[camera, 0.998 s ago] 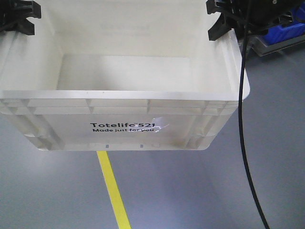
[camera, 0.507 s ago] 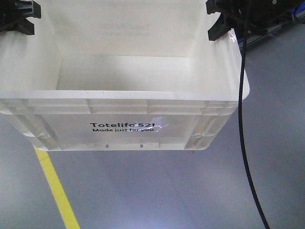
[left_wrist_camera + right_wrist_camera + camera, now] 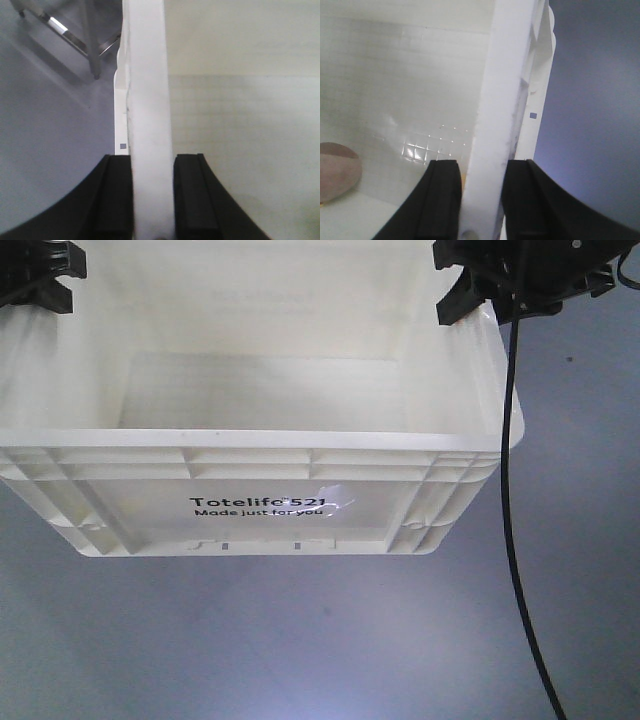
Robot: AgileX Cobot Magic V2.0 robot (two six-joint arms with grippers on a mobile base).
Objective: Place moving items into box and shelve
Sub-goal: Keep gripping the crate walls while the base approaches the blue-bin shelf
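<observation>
Two black grippers clamp one large white rectangular plastic crate, the box (image 3: 260, 480), which fills most of the front view. Around the box lies a smooth grey floor (image 3: 300, 640), the widest thing in sight, matte with soft reflections. Beyond the box's left wall, the left wrist view shows a slim metal frame (image 3: 92, 45) with a shiny bar standing on that floor, apart from the box. A thin black cable (image 3: 508, 490) hangs down past the box's right corner, crossing in front of its rim and running on over the floor.

The box has a ribbed rim, moulded ribs at its corners, and black print reading "Totelife 521 Made just for you" on its near side. Its inner walls are plain; the right wrist view shows a fine grid pattern on the inside surface.

The left gripper (image 3: 35, 275) has its two flat black fingers pressed on either side of the box's left wall, at the top edge. The right gripper (image 3: 470, 285) pinches the right wall the same way, one finger inside, one outside.

Inside the box, low near the right wall, a small round brownish disc (image 3: 337, 170) shows, partly cut off; I cannot tell what it is.
</observation>
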